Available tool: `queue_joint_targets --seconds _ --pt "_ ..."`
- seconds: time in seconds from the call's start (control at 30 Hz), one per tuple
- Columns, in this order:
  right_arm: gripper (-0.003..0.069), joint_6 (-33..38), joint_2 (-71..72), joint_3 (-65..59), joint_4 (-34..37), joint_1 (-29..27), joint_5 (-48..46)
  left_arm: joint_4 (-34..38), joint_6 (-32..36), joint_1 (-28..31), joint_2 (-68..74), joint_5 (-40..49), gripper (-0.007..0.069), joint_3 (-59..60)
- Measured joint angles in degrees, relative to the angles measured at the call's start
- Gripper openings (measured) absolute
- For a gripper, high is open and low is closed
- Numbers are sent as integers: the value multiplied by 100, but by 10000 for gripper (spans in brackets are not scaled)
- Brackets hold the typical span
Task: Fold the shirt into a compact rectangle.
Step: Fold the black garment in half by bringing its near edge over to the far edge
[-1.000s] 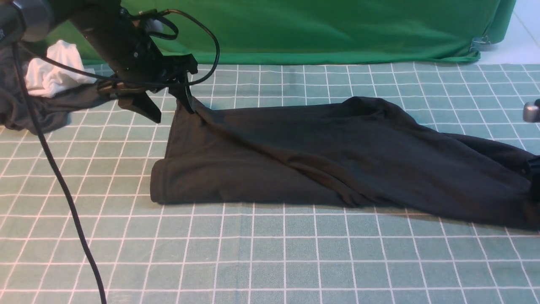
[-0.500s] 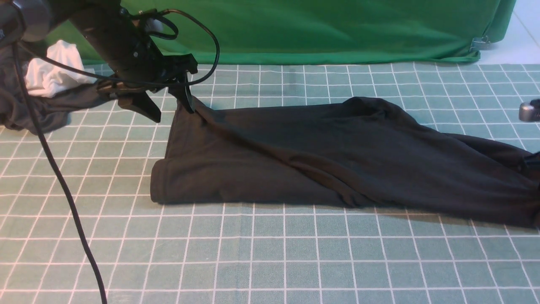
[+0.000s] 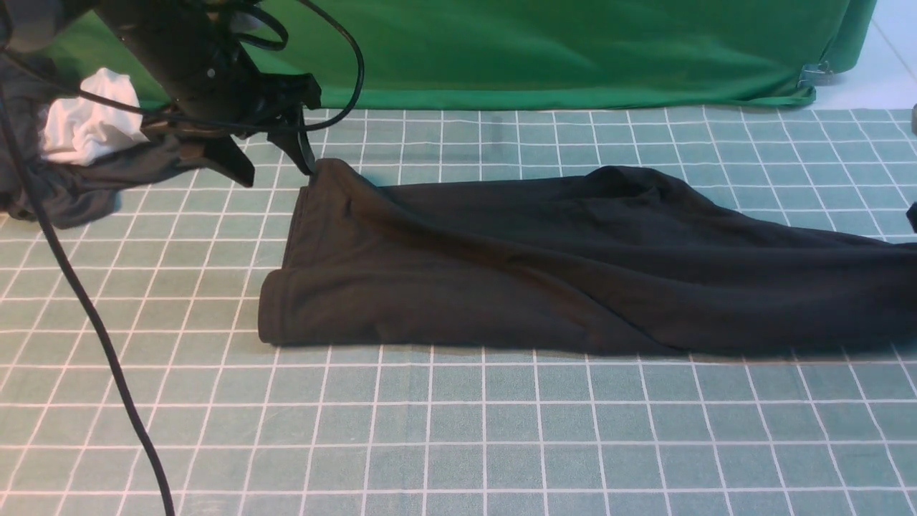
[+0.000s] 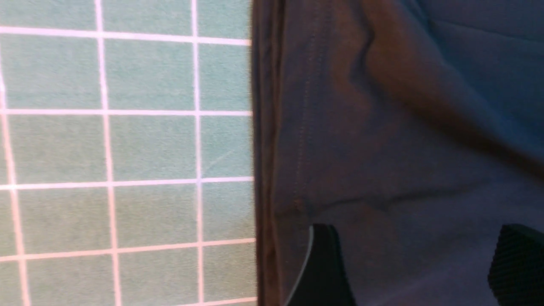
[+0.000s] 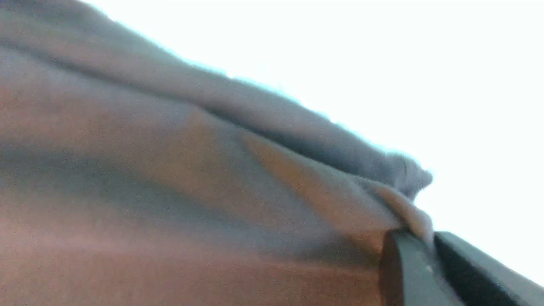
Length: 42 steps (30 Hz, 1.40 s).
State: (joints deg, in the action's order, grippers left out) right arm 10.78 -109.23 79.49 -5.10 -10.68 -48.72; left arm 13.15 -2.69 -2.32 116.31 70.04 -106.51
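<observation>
Green cloth backdrop (image 3: 544, 50) hangs behind a desk (image 3: 458, 430) covered in a teal mat ruled with white grid lines. Across the middle of it lies the large black long-sleeved shirt of thin knit (image 3: 573, 265), folded into a long band; its left end sits in a rounded fold, and the rest runs rightward until it leaves the front view at the right edge. The face turned up is plain black fabric with soft creases, and a stitched hem line runs along its edge in the left wrist view (image 4: 403, 127), beside the bare grid of the desk (image 4: 148, 144). The left end effector (image 3: 276, 174) hangs above the shirt's far left corner with its jaws spread wide; one fingertip (image 3: 309, 166) is right at the raised corner, though whether it touches cannot be told. From the wrist, both dark fingers (image 4: 323, 267) show over the cloth with a broad gap between them. The right end effector (image 5: 431, 244) has its jaws pressed together, pinching a bunched fold of the shirt (image 5: 170, 191). At the far left of the desk a crumpled dark garment (image 3: 79, 190) lies with a white cloth (image 3: 86, 125) on it, well apart from the shirt. A black cable (image 3: 93, 322) trails from the left arm down across the mat.
</observation>
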Motion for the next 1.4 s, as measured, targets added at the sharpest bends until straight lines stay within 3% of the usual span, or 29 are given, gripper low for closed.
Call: queue_joint_targets --seconds 0.13,0.17,0.2,0.37,0.57,0.77,0.93,1.13,1.27,1.37,1.4 --pt "195 -296 -396 0 -469 -4 187 -111 5 0 -39 -13 465 72" --pt "195 -296 -415 0 -514 -4 187 -111 5 0 -48 -13 465 89" --pt "264 -603 -533 0 -923 -11 209 -74 5 0 -157 -40 465 317" --pt "419 -1414 -601 74 -1469 -127 238 337 5 0 -1072 -41 465 1603" --pt "443 -1494 -601 669 -1296 -178 -473 450 5 0 -1781 -104 465 2811" --pt "444 -1027 -595 1524 -373 -180 -1630 454 5 0 -1766 -1172 465 3810" --pt "444 -729 -595 1646 221 -180 -1955 461 0 0 -1562 -2001 465 4018" --pt "444 -709 -595 1646 327 -180 -2067 561 87 0 -1032 -2608 463 4042" --pt "444 -704 -595 1646 328 -180 -2073 688 145 0 -788 -2742 368 4042" --pt "442 -677 -595 1646 340 -180 -2079 688 269 0 -781 -2674 186 4042" --pt "441 -676 -595 1646 340 -180 -2085 688 324 0 -781 -2649 172 4042"
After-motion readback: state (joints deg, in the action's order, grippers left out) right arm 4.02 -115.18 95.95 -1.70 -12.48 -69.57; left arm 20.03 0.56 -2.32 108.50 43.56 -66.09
